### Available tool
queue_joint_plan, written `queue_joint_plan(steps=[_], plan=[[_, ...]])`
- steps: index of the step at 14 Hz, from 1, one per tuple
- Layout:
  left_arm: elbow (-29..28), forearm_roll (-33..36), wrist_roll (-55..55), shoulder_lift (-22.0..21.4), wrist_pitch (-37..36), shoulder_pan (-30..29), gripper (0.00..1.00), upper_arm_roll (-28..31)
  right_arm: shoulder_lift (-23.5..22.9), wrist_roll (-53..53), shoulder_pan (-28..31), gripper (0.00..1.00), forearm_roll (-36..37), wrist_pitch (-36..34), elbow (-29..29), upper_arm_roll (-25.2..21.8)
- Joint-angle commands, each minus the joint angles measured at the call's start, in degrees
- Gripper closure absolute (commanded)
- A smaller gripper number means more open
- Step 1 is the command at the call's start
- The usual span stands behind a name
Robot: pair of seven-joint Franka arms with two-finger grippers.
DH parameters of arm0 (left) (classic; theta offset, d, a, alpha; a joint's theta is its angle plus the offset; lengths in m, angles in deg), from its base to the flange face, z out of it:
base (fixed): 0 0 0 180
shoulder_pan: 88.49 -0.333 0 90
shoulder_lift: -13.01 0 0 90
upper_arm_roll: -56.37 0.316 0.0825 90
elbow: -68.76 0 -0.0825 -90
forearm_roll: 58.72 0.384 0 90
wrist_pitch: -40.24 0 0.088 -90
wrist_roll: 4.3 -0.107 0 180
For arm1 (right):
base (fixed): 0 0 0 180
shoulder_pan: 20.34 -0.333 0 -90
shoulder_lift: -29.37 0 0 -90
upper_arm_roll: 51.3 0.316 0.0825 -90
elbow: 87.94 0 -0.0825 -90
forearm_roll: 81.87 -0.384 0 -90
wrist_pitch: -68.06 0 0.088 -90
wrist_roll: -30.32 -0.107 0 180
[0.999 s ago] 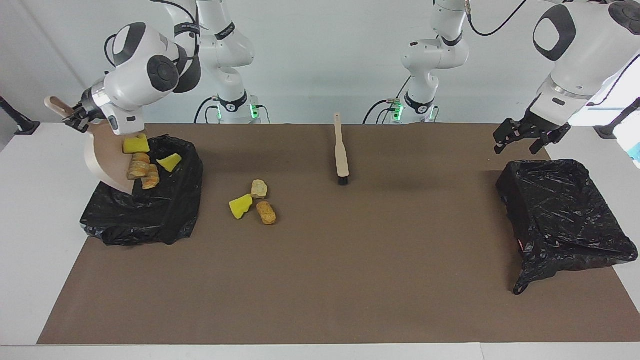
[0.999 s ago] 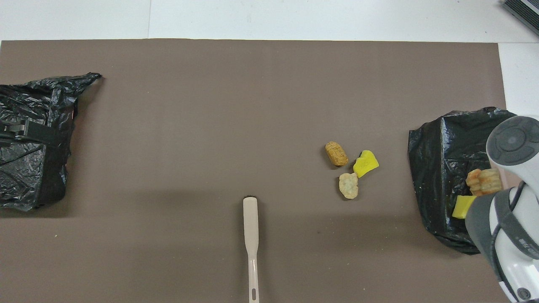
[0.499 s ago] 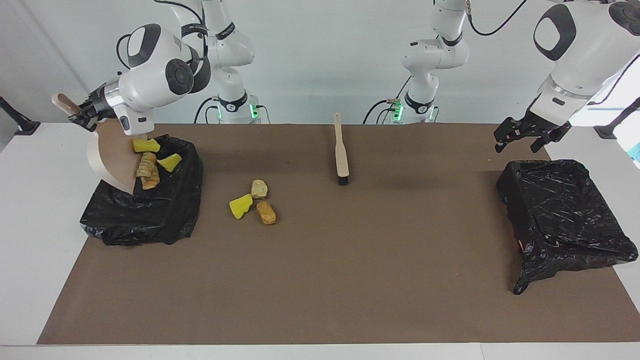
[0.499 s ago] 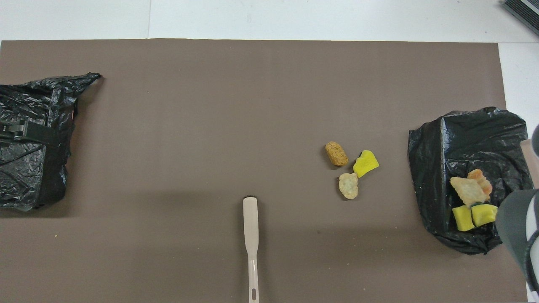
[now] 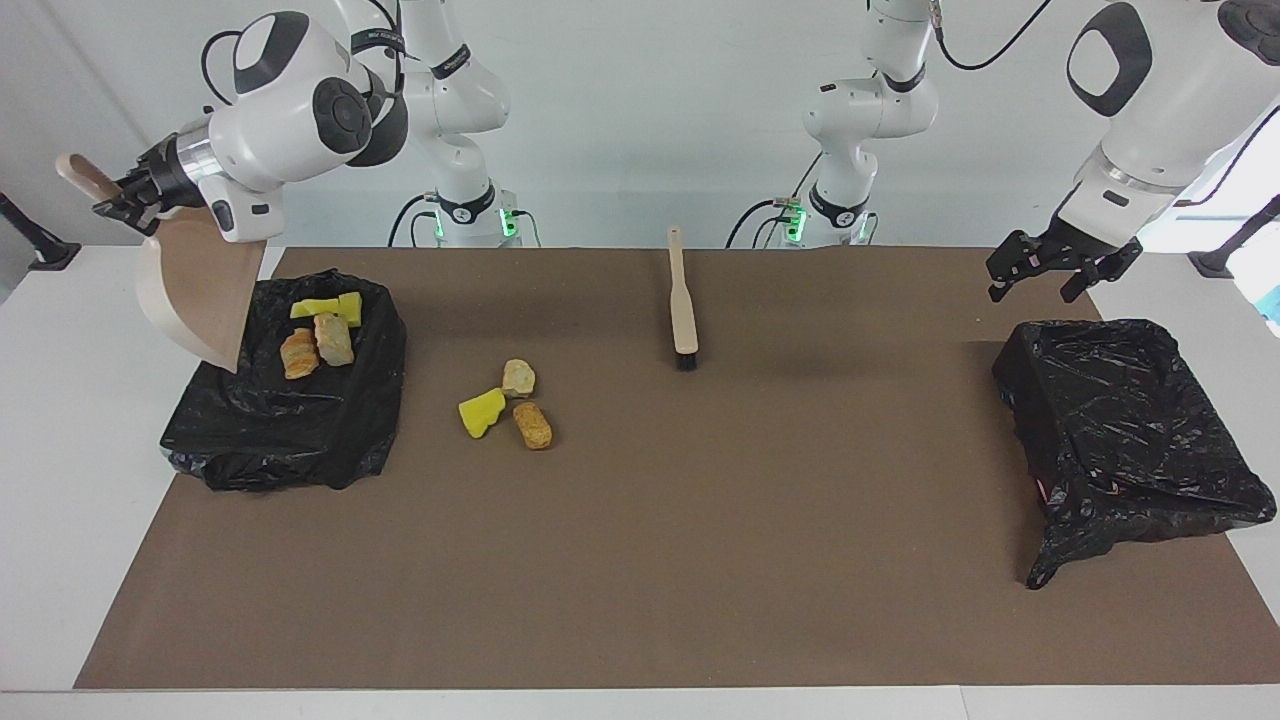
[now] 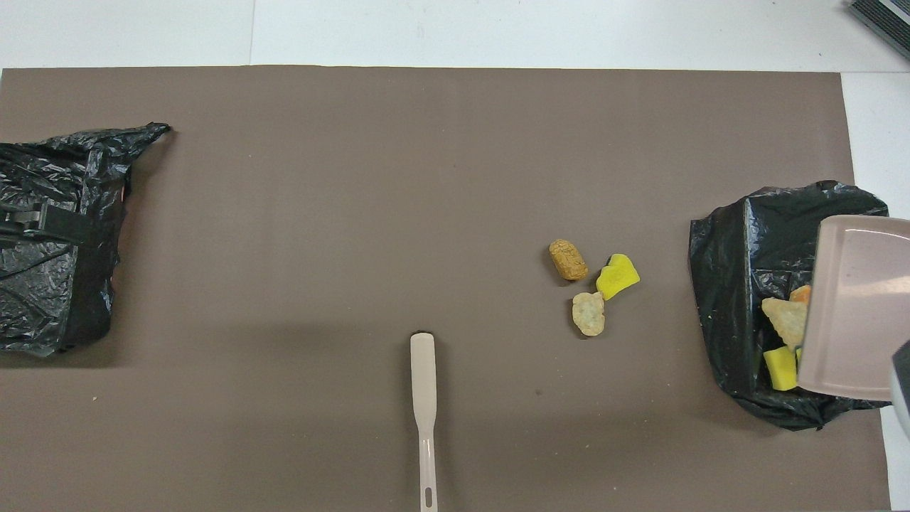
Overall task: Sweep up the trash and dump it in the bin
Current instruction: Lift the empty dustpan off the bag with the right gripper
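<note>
Your right gripper (image 5: 118, 198) is clamped on the handle of the beige dustpan (image 5: 195, 295), holding it tilted steeply, its open edge pointing down over the bin (image 5: 290, 420) at the right arm's end of the table. That bin is lined with a black plastic bag. The pan is empty. In the overhead view the dustpan (image 6: 853, 306) covers part of the bin's opening.

Four pieces of the trash lie inside this bin: two yellow sponge pieces (image 5: 325, 305) side by side, and just beside them two tan lumps (image 5: 315, 345). From above you see only part of them past the pan's edge.

Three more pieces of the trash sit on the brown mat (image 5: 640, 560), near the bin on its side toward the middle of the table: a yellow sponge piece (image 5: 481, 413), a pale beige lump (image 5: 518, 378) and a brown lump (image 5: 532, 425) (the three are bunched closely, the yellow one touching or nearly touching the pale one).

The brush (image 5: 682, 300) lies flat on the mat near the robots' edge, about midway between the arms, its dark bristles pointing away from the robots. Nothing holds it.

Your left gripper (image 5: 1058, 270) hangs in the air with its fingers spread wide and holding nothing, over the mat beside the second bag-lined bin (image 5: 1120, 430) at the left arm's end. This arm waits.
</note>
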Motion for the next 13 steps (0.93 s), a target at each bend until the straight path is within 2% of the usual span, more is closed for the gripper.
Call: queue_joint_plan(steps=[1, 3, 5, 7, 10, 13], plan=[[0.9, 0.9, -0.2, 0.1, -0.7, -0.1, 0.0, 0.0, 0.4, -11.5, 0.1, 1.0, -7.8, -2.3, -0.3, 2.0], [0.9, 0.9, -0.2, 0.1, -0.8, -0.2, 0.0, 0.0, 0.4, -21.5, 0.2, 1.0, -15.3, -2.8, -0.4, 3.3], [0.9, 0.9, -0.2, 0.0, -0.7, -0.2, 0.0, 0.0, 0.0, -35.8, 0.0, 1.0, -23.8, -1.6, -0.3, 3.9], [0.9, 0.9, -0.2, 0.1, -0.8, -0.3, 0.0, 0.0, -1.0, -48.7, -1.5, 1.0, -28.0, 0.0, -0.2, 7.0], [0.9, 0.9, -0.2, 0.1, -0.8, -0.4, 0.0, 0.0, -5.4, -64.6, -5.0, 1.0, -35.6, 5.3, -0.4, 8.0], [0.9, 0.9, -0.2, 0.1, -0.8, -0.5, 0.0, 0.0, -12.8, -78.0, -12.2, 1.0, -37.2, 10.8, -1.6, 8.0]])
